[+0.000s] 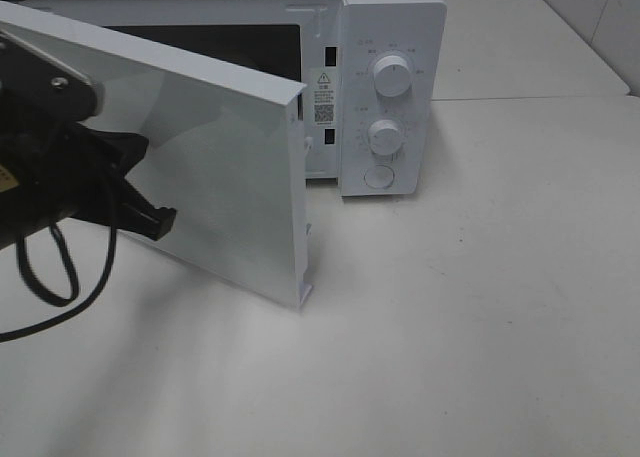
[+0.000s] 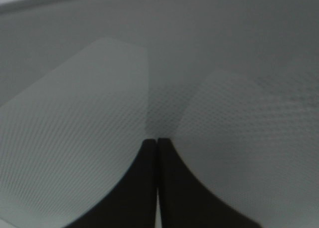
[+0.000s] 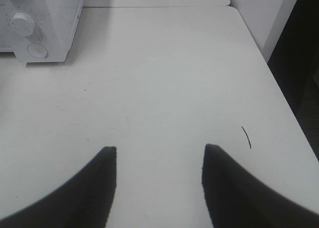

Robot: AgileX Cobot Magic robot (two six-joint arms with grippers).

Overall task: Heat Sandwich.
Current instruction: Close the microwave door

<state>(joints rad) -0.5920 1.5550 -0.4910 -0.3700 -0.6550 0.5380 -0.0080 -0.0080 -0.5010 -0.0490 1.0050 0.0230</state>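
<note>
**tbone:** So where are we on heating the sandwich? High camera first: the boxy white microwave [image 1: 410, 37] with two round knobs [image 1: 390, 77] has its flat white door [image 1: 220, 167] swung partway out. Our black left gripper [image 1: 160, 223] sits against the door's outer face. Looks like the door-closing step to us, but that's a guess.

**mako:** Agreed. On the left wrist cam the jaws are pinched fully together with nothing between them. The fingertips [image 2: 147, 160] are right at the door's dotted mesh window [image 2: 75, 113]. Touching or just off it, we can't tell.

**tbone:** Right wrist cam: the right gripper [image 3: 158, 148] hangs over the plain white table [image 3: 149, 63], out in front of the microwave's knob end. Jaws spread wide, holding nothing.

**mako:** And the sandwich? We don't see it in any view. The door hides most of the oven cavity, so it may be inside, but we can't confirm. Left for us: door shut, knob turned.
</note>
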